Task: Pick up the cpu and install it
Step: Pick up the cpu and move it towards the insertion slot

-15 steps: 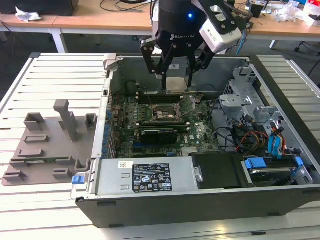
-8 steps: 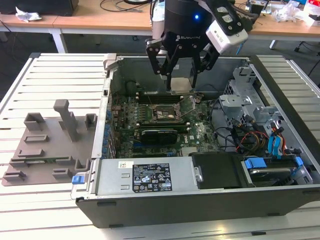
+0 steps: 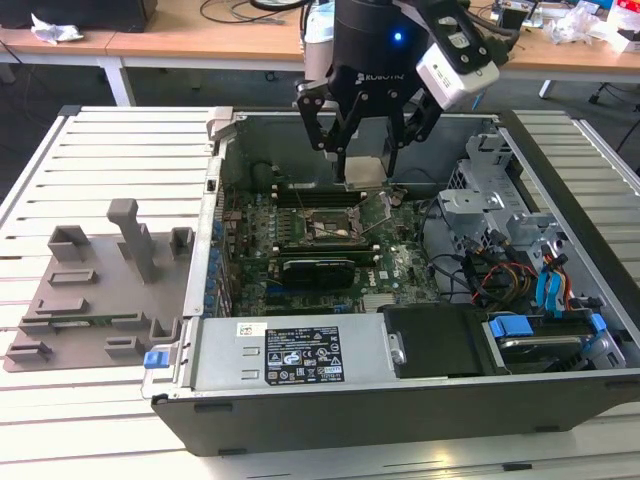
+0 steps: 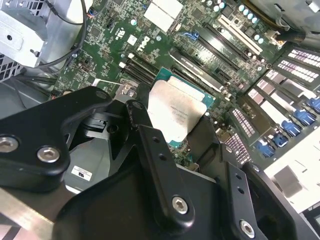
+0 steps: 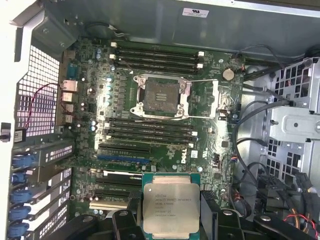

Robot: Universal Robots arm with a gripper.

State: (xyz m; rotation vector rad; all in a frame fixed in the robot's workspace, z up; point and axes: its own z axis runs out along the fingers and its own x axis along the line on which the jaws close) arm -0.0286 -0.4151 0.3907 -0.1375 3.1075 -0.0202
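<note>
One arm is reaching straight down into the open computer case (image 3: pixel 400 425), its gripper (image 3: pixel 366 160) clenching the cpu (image 5: pixel 171 205) flat by two opposite edges. The cpu is hanging level above the motherboard (image 5: pixel 207 150), near the socket (image 5: pixel 160 97) but not touching it, and the socket's frame is standing open.

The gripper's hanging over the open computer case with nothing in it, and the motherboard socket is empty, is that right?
Not quite. The gripper is not empty: it is shut on the cpu, as the first wrist view shows. The rest holds: it hangs over the open computer case and the socket is empty.
</note>
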